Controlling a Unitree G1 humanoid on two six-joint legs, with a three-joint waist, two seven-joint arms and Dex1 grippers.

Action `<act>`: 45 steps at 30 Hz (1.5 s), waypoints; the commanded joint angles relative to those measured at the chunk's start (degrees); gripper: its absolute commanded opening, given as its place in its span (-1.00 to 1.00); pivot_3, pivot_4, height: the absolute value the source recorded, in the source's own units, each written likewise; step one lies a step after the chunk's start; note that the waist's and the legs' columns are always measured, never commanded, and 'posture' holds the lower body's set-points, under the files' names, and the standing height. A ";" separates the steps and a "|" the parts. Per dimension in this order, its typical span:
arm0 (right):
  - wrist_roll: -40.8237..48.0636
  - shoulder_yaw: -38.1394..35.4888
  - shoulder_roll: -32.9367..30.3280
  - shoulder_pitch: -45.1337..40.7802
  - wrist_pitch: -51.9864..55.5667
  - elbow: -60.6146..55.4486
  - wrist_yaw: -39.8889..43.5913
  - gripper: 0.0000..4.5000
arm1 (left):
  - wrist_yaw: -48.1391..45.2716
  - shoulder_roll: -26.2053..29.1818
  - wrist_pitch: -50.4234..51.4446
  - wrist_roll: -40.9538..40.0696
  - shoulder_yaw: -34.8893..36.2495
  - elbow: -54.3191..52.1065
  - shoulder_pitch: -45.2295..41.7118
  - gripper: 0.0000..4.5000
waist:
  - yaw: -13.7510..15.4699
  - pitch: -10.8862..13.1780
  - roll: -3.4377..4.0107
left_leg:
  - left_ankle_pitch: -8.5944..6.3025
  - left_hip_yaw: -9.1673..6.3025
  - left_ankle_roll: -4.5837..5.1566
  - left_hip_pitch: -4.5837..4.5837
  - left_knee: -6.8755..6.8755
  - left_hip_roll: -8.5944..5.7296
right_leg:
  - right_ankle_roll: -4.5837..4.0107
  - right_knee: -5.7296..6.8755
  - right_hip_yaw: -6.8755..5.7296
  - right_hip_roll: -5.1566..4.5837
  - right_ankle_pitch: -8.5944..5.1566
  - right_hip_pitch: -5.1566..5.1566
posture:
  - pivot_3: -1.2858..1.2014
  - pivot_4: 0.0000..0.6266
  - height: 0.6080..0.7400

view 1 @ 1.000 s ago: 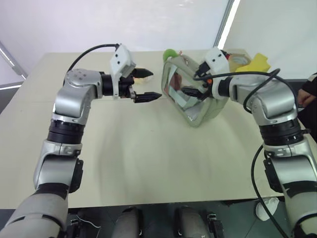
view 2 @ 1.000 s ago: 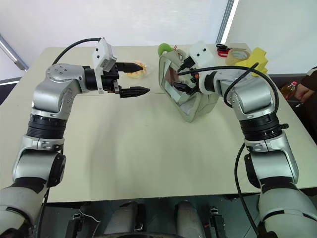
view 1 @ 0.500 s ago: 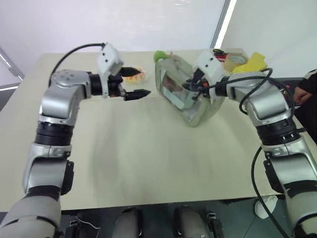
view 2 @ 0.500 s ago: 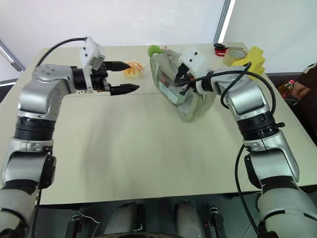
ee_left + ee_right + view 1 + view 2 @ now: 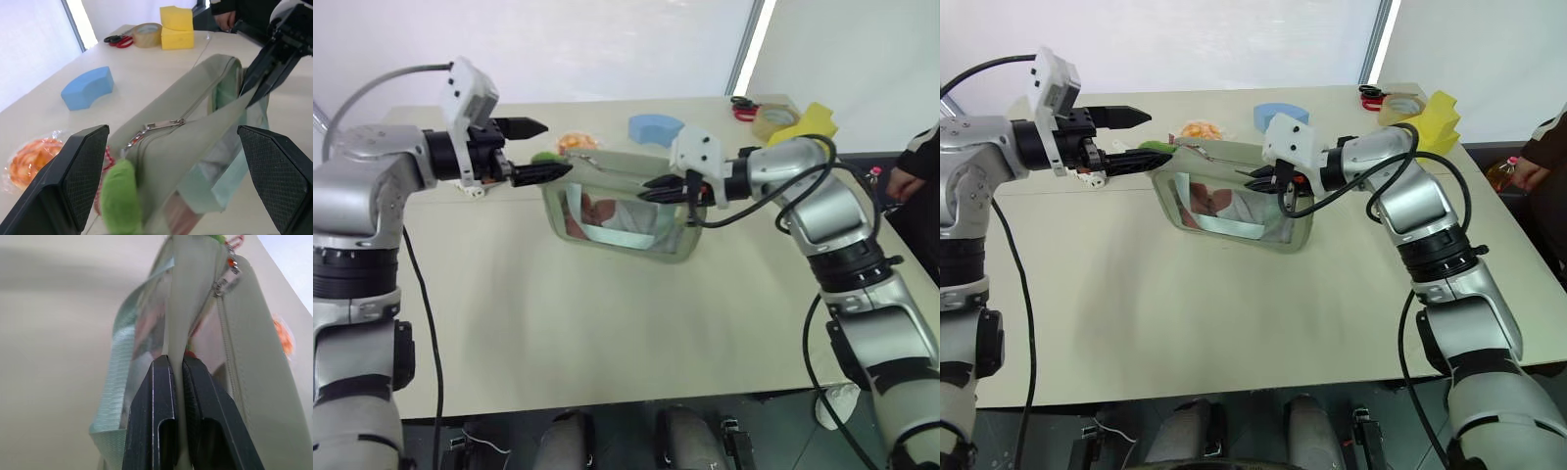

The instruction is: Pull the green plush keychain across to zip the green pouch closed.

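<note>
The green pouch stands lengthwise across the middle of the table, its clear window facing me with reddish and white contents inside. The top zipper runs along it, and the green plush keychain hangs at the pouch's left end. My left gripper is open, with its fingers to either side of the keychain and no contact visible. My right gripper is shut on the fabric edge at the pouch's right end.
Behind the pouch lie a blue foam block and an orange-yellow round item. At the far right corner are a tape roll, red scissors and yellow sponges. A person's hand shows at the right edge.
My right gripper has shut on the pouch's end and swung the pouch round and leftward, so its window now faces me. My left arm drew back to the left, still open.
</note>
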 commanded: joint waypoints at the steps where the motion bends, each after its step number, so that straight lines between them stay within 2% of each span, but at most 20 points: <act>1: 1.79 -1.83 1.26 -0.83 -1.42 -3.06 1.60 -0.98 | 0.39 2.08 0.36 -1.20 1.85 -3.24 0.82 1.00 | 0.00 0.00 0.00 | 0.00 0.00 0.00 0.00 0.00 0.00 | 0.00 0.00 0.00 0.00 0.00 0.00 | 0.03 -0.52 1.00; 12: 0.51 -1.79 2.14 0.35 -1.37 -2.21 3.60 -0.98 | -2.42 6.09 0.14 -1.64 -1.04 -5.73 4.13 1.00 | 0.17 0.00 0.00 | 0.02 0.02 -0.04 0.01 0.01 0.00 | 0.00 0.01 -0.04 0.00 0.00 0.03 | 0.03 -0.52 1.00; 15: -0.42 -2.34 1.08 0.04 -2.04 -2.63 3.19 -0.54 | -2.56 5.83 -0.33 -1.45 -1.59 -4.65 3.43 1.00 | 0.16 0.00 0.00 | 0.02 0.01 -0.04 0.01 0.01 -0.01 | 0.00 0.01 -0.03 0.00 0.00 0.04 | 0.03 -0.52 1.00; 17: -0.17 -3.24 -0.34 0.04 -1.26 -4.21 3.38 -0.13 | -2.53 5.87 -0.35 -1.65 -1.14 -3.31 2.71 1.00 | 0.20 0.00 0.00 | 0.02 0.02 -0.04 0.01 0.01 -0.01 | 0.00 0.01 -0.04 0.00 0.00 0.04 | 0.03 -0.52 1.00; 20: 2.04 -7.36 -4.48 0.13 5.41 -9.72 2.24 -0.13 | -1.04 6.65 -2.08 -0.46 1.05 4.51 -0.41 1.00 | 0.44 0.02 0.02 | 0.02 0.02 -0.04 -0.01 0.02 -0.01 | 0.00 0.00 -0.04 -0.01 0.00 0.03 | 0.03 -0.52 1.00; 22: 3.37 -9.25 -6.21 1.50 8.76 -13.33 1.25 -0.13 | 0.25 7.67 -7.72 3.75 -0.24 10.50 -1.12 1.00 | 0.43 0.02 0.02 | 0.02 0.00 -0.03 0.00 0.02 -0.01 | 0.00 0.00 -0.05 0.00 0.00 0.03 | 0.03 -0.52 1.00; 25: 4.36 -10.18 -7.81 4.22 11.24 -17.18 0.58 -0.13 | -0.33 7.96 -11.36 5.71 -0.89 15.31 -1.84 1.00 | 0.22 0.01 0.01 | 0.02 0.05 -0.03 0.04 -0.01 -0.01 | 0.00 0.00 -0.06 0.00 0.00 0.03 | 0.03 -0.52 1.00; 32: 3.79 -8.00 -7.19 9.34 12.53 -19.35 -1.76 -0.13 | -1.63 6.55 -17.51 10.00 -3.29 23.83 -4.30 1.00 | 0.35 0.01 0.01 | 0.02 0.11 -0.03 0.02 0.00 -0.03 | 0.00 0.00 -0.06 -0.01 0.00 0.04 | 0.03 -0.52 1.00; 37: 3.55 -6.17 -6.53 10.84 11.83 -18.56 -2.18 -0.13 | -2.98 5.30 -17.83 10.60 -3.29 26.03 -5.74 1.00 | 0.38 0.01 0.00 | 0.02 0.11 -0.03 0.02 0.01 -0.03 | 0.00 0.00 -0.07 -0.01 0.00 0.04 | 0.03 -0.52 1.00; 40: 3.62 -5.93 -6.27 11.21 10.93 -17.82 -2.24 -0.49 | -4.47 5.88 -16.54 10.02 -3.03 24.91 -5.65 1.00 | 0.24 0.01 0.00 | 0.02 0.10 -0.03 0.01 0.01 -0.03 | 0.00 0.00 -0.07 -0.01 0.00 0.04 | 0.03 -0.52 1.00; 42: 3.67 -5.81 -6.17 11.28 10.64 -17.73 -2.36 -0.95 | -5.00 6.28 -15.21 9.32 -2.28 24.60 -6.41 1.00 | 0.21 0.02 0.01 | 0.02 0.10 -0.03 0.02 0.01 -0.02 | 0.00 0.00 -0.08 0.00 0.00 0.04 | 0.03 -0.52 1.00; 45: 3.76 -5.75 -5.93 11.27 10.12 -17.47 -2.46 -0.98 | -6.35 7.15 -8.95 5.90 -0.01 23.08 -9.36 1.00 | 0.16 0.03 -0.02 | 0.02 0.10 -0.03 0.01 0.01 -0.02 | 0.00 0.00 -0.09 0.00 0.00 0.04 | 0.03 -0.52 1.00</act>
